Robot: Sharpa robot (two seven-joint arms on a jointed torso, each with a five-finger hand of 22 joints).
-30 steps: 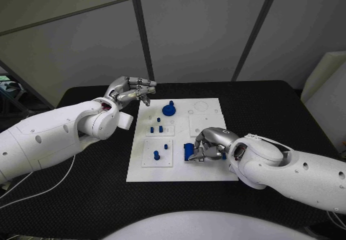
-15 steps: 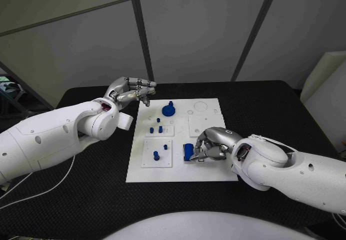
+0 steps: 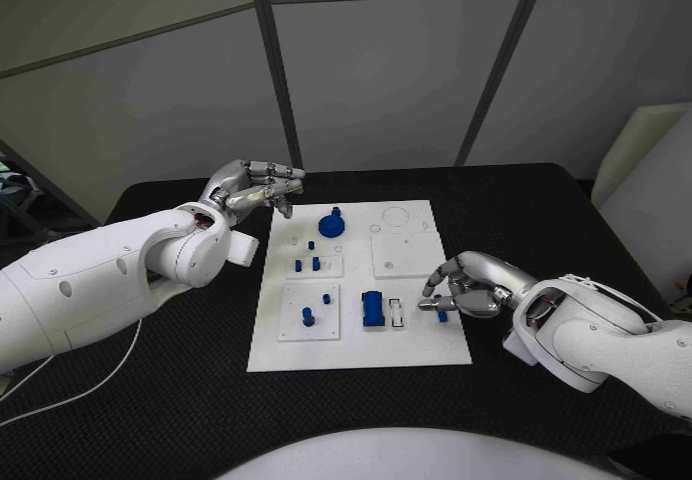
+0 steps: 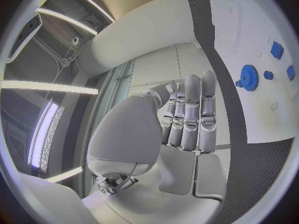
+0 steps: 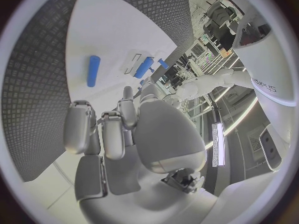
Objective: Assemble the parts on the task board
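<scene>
While the left robot hand (image 3: 257, 186) hangs over the table (image 3: 173, 190) off the task board's (image 3: 418, 340) far-left corner, fingers curled together, nothing in them, it plays no part in the step. Parts on the board: blue gear (image 3: 333, 223) at the far end, short pegs (image 3: 306, 264) nearer, blue block (image 3: 372, 306) lying flat mid-board beside a white slot. Small blue piece (image 3: 441, 316) lies just beside the right robot hand (image 3: 469, 286), at its fingertips. Right fingers curled in, apparently empty; whether they touch the piece I cannot tell. Judgement: pinch the piece squarely, lift it clear of the block, align it before pressing it home. Risk: nudging the blue block.
</scene>
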